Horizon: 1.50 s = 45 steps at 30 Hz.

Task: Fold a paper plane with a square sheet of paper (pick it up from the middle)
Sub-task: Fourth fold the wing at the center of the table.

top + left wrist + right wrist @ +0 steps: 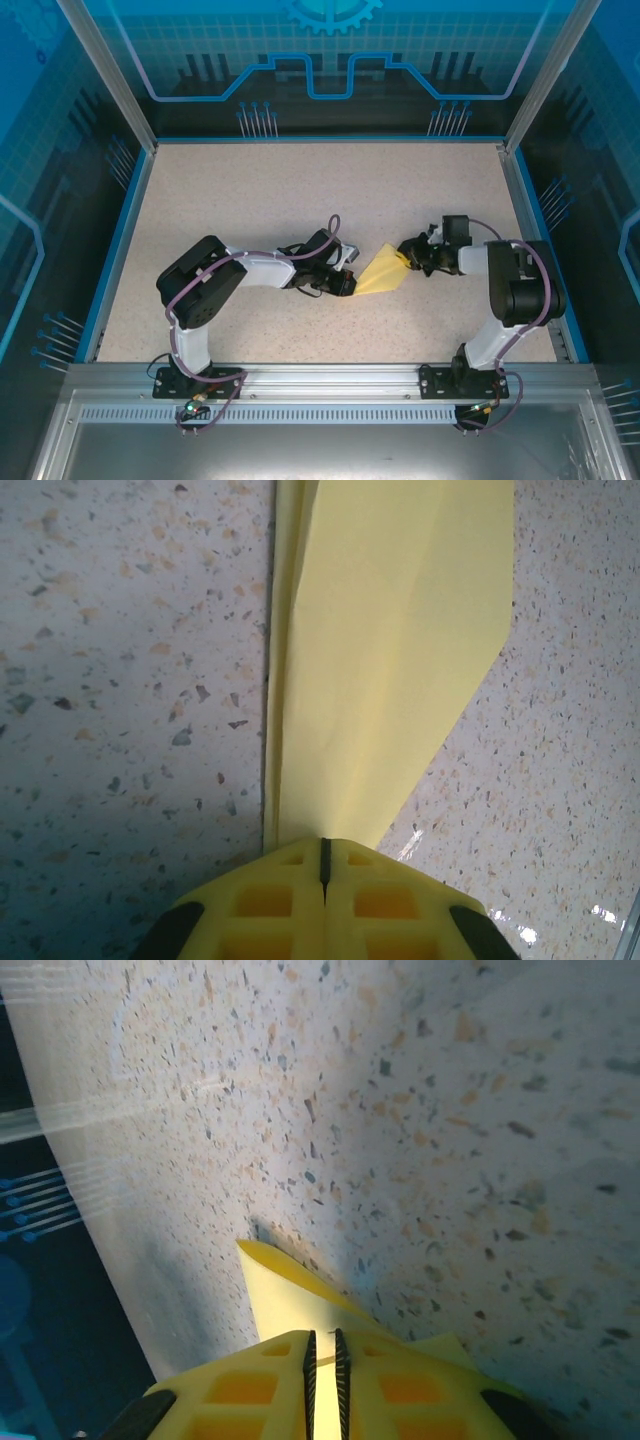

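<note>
Left tool point(323, 858): yellow fingers pressed flat together with only a thin dark seam between them, clamped on the near end of the yellow paper point(390, 660). From the pinch the paper runs away from the wrist camera as a long folded strip. Stacked layers show along its straight left edge, and a slanted edge cuts in on the right. Speckled surface point(120, 680) lies on both sides of it. Right tool point(322, 1348): fingers nearly together with a narrow slot between them, and a pale sliver of the paper point(285, 1295) caught in that slot. A curved, pointed flap sticks out ahead of the fingertips, and a small corner peeks out on the right. A dark shadow falls beside the flap's tip on the surface point(450, 1110). From overhead, the left tool point(345, 283) and right tool point(408, 252) face each other a little right of the middle of the surface point(300, 190). The paper point(380, 272) is held between them as a small angular yellow wedge, one end at each tool. Both arms are bent at the elbow, with their bases bolted to the metal rail point(320, 378) along the near edge. A blue rim point(122, 240) borders the surface, with translucent blue walls point(330, 50) beyond it.
</note>
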Available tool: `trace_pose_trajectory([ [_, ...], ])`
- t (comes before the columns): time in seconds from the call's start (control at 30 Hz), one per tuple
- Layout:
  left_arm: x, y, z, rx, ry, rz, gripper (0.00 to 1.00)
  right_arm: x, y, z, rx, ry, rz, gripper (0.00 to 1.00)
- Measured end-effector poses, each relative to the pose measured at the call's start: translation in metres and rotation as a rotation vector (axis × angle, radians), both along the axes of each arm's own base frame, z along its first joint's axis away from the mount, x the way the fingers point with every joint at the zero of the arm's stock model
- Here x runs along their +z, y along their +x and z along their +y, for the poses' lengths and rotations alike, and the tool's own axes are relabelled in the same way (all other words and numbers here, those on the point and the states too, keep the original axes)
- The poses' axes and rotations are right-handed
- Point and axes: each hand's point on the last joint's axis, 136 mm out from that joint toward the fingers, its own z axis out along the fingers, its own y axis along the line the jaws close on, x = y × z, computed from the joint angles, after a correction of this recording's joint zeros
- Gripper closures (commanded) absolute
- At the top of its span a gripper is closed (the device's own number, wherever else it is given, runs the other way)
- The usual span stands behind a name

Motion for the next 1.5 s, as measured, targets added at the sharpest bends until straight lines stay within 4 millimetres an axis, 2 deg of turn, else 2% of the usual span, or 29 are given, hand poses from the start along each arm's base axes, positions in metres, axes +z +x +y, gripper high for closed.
trace_pose_trajectory([
  [0.2, 0.0, -0.002, 0.002, 0.0, 0.006, 0.014, 0.96, 0.0, -0.002, -0.031, -0.111, -0.002, 0.001, 0.83],
  [0.4, 0.0, -0.002, 0.003, -0.003, 0.017, 0.025, 0.96, 0.001, -0.002, -0.039, -0.12, -0.024, -0.005, 0.83],
  [0.47, 0.0, -0.003, 0.003, -0.003, 0.019, 0.027, 0.96, 0.007, -0.007, -0.044, -0.12, -0.073, -0.014, 0.84],
  [0.53, 0.001, -0.003, 0.003, -0.003, 0.022, 0.03, 0.96, 0.024, -0.009, -0.045, -0.109, -0.12, -0.056, 0.84],
  [0.63, 0.001, -0.003, 0.003, -0.005, 0.022, 0.033, 0.96, 0.056, -0.013, -0.03, -0.051, -0.169, -0.143, 0.84],
  [0.7, 0.0, -0.004, 0.003, -0.005, 0.023, 0.035, 0.96, 0.07, -0.019, -0.008, 0.016, -0.175, -0.182, 0.84],
  [0.77, 0.001, -0.003, 0.003, -0.004, 0.023, 0.036, 0.96, 0.073, -0.029, 0.022, 0.101, -0.164, -0.193, 0.85],
  [0.9, 0.001, -0.003, 0.003, -0.005, 0.024, 0.038, 0.96, 0.056, -0.049, 0.065, 0.206, -0.132, -0.135, 0.86],
  [1.03, 0.001, -0.004, 0.003, -0.008, 0.021, 0.041, 0.96, 0.029, -0.057, 0.084, 0.239, -0.128, -0.055, 0.86],
  [1.17, 0.001, -0.004, 0.003, -0.008, 0.021, 0.042, 0.96, 0.004, -0.06, 0.085, 0.234, -0.152, 0.012, 0.86],
  [1.23, 0.001, -0.004, 0.003, -0.008, 0.02, 0.042, 0.96, -0.002, -0.06, 0.082, 0.226, -0.171, 0.025, 0.86],
  [1.5, 0.002, -0.005, 0.005, -0.019, 0.025, 0.035, 0.96, -0.006, -0.058, 0.08, 0.243, -0.23, 0.049, 0.87],
])
